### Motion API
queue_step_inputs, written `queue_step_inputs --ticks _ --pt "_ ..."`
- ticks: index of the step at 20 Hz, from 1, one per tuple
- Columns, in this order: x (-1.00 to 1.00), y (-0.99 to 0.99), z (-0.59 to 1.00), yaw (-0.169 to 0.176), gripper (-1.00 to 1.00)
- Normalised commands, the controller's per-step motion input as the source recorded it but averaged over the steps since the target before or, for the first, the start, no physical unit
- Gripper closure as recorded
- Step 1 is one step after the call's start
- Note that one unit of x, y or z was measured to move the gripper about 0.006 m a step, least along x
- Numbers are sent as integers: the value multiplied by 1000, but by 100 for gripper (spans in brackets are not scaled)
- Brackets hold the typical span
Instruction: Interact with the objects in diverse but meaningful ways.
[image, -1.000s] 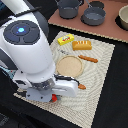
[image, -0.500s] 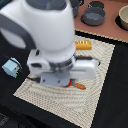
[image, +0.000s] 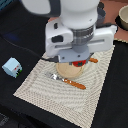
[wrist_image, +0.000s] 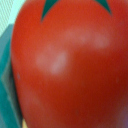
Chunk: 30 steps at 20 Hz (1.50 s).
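A red tomato (wrist_image: 70, 70) with a green stem star fills nearly the whole wrist view, very close to the camera. In the exterior view only a red sliver of the tomato (image: 78, 63) shows under the arm's hand, over the round tan plate (image: 67, 71). My gripper (image: 76, 60) points down at that spot. Its grey fingertips show on both sides of the tomato in the exterior view. A pale blue-white carton (image: 12, 66) lies on the dark table at the exterior view's left. Bread loaf and butter packet do not show; the frying pan shows in part behind the arm.
A woven placemat (image: 55, 97) carries the plate and a wooden-handled utensil (image: 70, 81) in front of it. Another orange handle (image: 93, 60) pokes out beside the hand. A bowl (image: 123, 17) stands at the back right. A black cable (image: 22, 46) crosses the table.
The arm has swung from the exterior view's left side of the placemat to above the plate, now covering most of the items behind it.
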Motion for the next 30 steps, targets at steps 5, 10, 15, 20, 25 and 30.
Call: queue_step_inputs --ticks 5,10,15,20,25,30 --pt "-810 182 -166 100 100" --pt "-129 623 389 89 100" --pt "286 813 580 68 100" --pt "310 809 430 61 100" --pt "311 773 194 54 100" --pt "280 777 0 45 100"
